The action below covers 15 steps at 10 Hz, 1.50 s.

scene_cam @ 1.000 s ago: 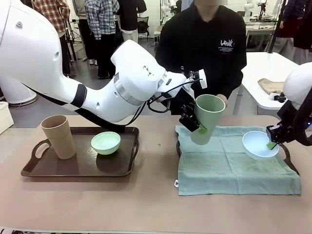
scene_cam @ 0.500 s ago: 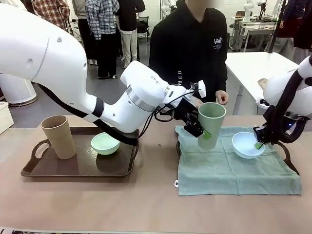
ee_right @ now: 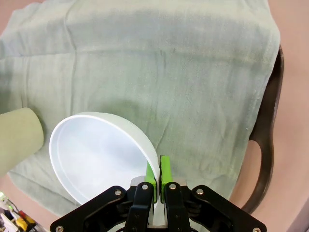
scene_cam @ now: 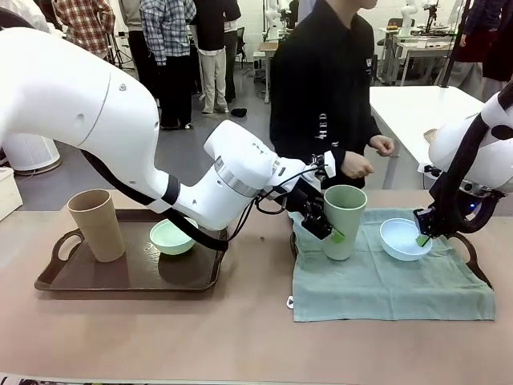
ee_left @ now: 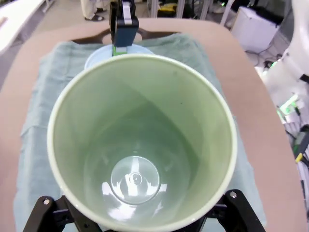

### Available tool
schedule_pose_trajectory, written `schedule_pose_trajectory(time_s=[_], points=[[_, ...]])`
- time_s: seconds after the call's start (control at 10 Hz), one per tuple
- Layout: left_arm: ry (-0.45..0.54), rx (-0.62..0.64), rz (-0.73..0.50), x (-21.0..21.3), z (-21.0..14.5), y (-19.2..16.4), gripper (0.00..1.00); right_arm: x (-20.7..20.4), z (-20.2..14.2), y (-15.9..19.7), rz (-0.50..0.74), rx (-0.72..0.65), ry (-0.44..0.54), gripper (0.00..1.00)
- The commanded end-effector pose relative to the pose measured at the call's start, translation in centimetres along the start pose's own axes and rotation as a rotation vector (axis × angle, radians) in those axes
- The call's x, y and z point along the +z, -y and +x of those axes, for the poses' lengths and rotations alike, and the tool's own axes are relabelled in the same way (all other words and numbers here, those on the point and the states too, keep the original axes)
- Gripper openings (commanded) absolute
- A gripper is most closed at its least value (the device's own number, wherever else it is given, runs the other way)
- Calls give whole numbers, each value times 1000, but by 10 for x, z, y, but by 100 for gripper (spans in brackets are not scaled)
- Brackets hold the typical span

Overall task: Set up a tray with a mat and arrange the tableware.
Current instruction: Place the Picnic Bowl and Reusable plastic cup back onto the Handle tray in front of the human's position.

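Observation:
My left gripper (scene_cam: 325,225) is open around the pale green tumbler (scene_cam: 345,221), which is upright at the left part of the green mat (scene_cam: 385,281). The left wrist view looks down into the tumbler (ee_left: 140,145). My right gripper (scene_cam: 422,237) is shut on the right rim of the light blue bowl (scene_cam: 402,238), low over the mat's far right. In the right wrist view the green pads (ee_right: 164,175) pinch the bowl's (ee_right: 96,154) rim. The tan tumbler (scene_cam: 96,224) and the mint green bowl (scene_cam: 172,235) stand on the dark left tray (scene_cam: 128,273).
The mat covers a second dark tray, whose handle (scene_cam: 474,258) sticks out at the right (ee_right: 268,145). A person stands at the far side of the table, turned sideways, with hands (scene_cam: 361,164) held above the table edge. Bare tabletop lies along the front.
My left gripper has lowered the pale green tumbler onto or just above the mat. My right gripper has carried the blue bowl left and farther back. The person has turned sideways.

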<state>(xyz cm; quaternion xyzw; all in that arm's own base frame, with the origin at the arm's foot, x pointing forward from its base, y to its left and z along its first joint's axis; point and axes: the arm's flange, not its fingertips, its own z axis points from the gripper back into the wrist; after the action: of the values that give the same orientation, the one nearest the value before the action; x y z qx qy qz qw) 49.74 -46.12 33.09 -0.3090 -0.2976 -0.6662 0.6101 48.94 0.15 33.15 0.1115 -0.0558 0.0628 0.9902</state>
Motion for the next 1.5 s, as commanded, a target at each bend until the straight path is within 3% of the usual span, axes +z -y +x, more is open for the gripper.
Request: schedule_pose_trajectory(time_s=[0.0,0.1,0.2,0.3,0.8,1.0,1.2,1.4], points=[[12,-25,3,-2,0,-7,100,-12,5,10,20,5,-5,4],[4,-20,-3,-2,0,-8,100,-12,5,10,26,5,-18,64],[0,-13,0,-2,-1,-9,100,-11,4,11,11,-3,-24,64],[-24,1,5,-2,-1,-9,100,-8,2,9,-20,-21,-38,84],[-230,180,2,6,-22,-12,100,31,-26,2,-99,-19,-10,84],[-350,245,31,29,-18,-2,100,54,-42,2,-99,5,6,84],[-487,302,105,84,28,29,100,77,-58,-1,-90,52,21,84],[-657,448,191,138,70,59,100,93,-68,-6,-109,83,35,84]])
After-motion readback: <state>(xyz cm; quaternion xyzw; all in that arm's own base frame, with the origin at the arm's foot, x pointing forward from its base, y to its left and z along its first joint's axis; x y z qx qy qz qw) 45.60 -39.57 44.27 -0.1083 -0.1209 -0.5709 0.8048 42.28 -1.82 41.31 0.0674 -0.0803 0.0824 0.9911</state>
